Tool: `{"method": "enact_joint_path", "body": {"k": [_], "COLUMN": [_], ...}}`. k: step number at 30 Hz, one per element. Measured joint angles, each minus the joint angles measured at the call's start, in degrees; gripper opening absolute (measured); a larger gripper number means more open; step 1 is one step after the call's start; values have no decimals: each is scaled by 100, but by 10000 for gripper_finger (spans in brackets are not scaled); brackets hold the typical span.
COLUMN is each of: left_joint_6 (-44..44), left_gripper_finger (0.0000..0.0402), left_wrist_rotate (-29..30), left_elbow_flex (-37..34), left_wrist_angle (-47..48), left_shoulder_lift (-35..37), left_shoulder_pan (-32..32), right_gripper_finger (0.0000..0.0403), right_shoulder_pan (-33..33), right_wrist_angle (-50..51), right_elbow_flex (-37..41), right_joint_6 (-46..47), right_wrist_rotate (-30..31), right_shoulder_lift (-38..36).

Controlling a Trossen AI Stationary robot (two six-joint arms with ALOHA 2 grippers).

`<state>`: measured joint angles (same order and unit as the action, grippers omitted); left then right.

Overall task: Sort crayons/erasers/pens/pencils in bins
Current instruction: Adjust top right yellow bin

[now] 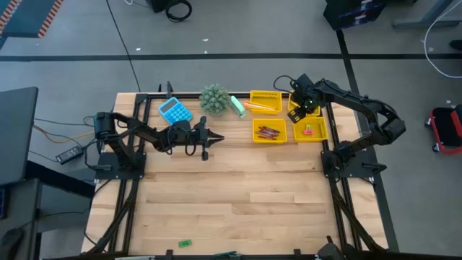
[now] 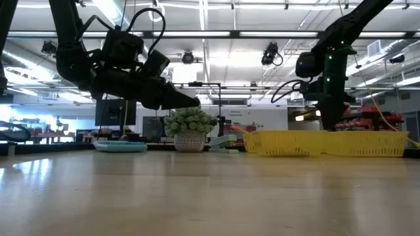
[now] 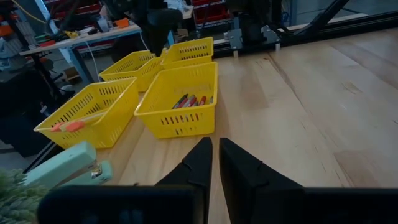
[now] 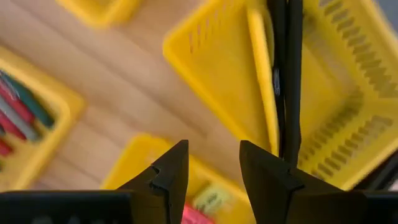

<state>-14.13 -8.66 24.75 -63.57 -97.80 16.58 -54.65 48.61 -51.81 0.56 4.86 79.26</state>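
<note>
Looking straight down on a pale wooden table (image 1: 216, 195), four small bright yellow plastic bins (image 1: 268, 131) with slotted low sides sit grouped at the far right. One bin holds short red and reddish-brown crayons (image 1: 269, 132), which also show in the left wrist view (image 3: 189, 101). The far-left bin holds long orange pencils (image 1: 254, 107). The near-right bin holds tiny pink and green erasers (image 1: 309, 131). The right gripper (image 1: 303, 103) hovers over the far-right bin, its two dark fingers (image 4: 168, 174) set apart with nothing between them. Thin dark pens (image 4: 285, 74) stand against that bin's wall in the right wrist view. The left gripper (image 1: 215, 137) hangs above the table just left of the bins, its fingers nearly together and empty. Beyond it are a blue calculator (image 1: 175, 111), a spiky green potted plant (image 1: 214, 98) and a pale green stapler (image 1: 237, 106). One small green eraser (image 1: 185, 244) lies alone at the table's near edge.
</note>
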Motion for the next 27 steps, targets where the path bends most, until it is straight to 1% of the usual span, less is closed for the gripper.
{"method": "enact_joint_path", "body": {"k": [4,10,16,18,21,24,27], "left_joint_6": [-2,-4,-7,-7,-13,-20,-19], "left_gripper_finger": [39,32,32,34,36,32,27], "left_wrist_rotate": [2,0,2,2,0,2,0], "left_elbow_flex": [0,0,0,0,0,0,0], "left_wrist_angle": [2,72,90,90,90,90,90], "left_shoulder_lift": [0,-2,-2,-2,-2,-2,-2], "left_shoulder_pan": [0,0,0,0,0,0,0], "right_gripper_finger": [149,149,149,149,146,137,125], "right_shoulder_pan": [-68,-77,68,169,234,231,233], "right_wrist_angle": [203,135,139,134,137,191,314], "right_elbow_flex": [0,0,0,0,0,0,2], "right_joint_6": [-2,138,1153,1638,2426,2803,3201], "right_wrist_rotate": [280,305,252,252,413,657,689], "right_shoulder_lift": [-2,-2,-2,-2,-2,-3,-4]}}
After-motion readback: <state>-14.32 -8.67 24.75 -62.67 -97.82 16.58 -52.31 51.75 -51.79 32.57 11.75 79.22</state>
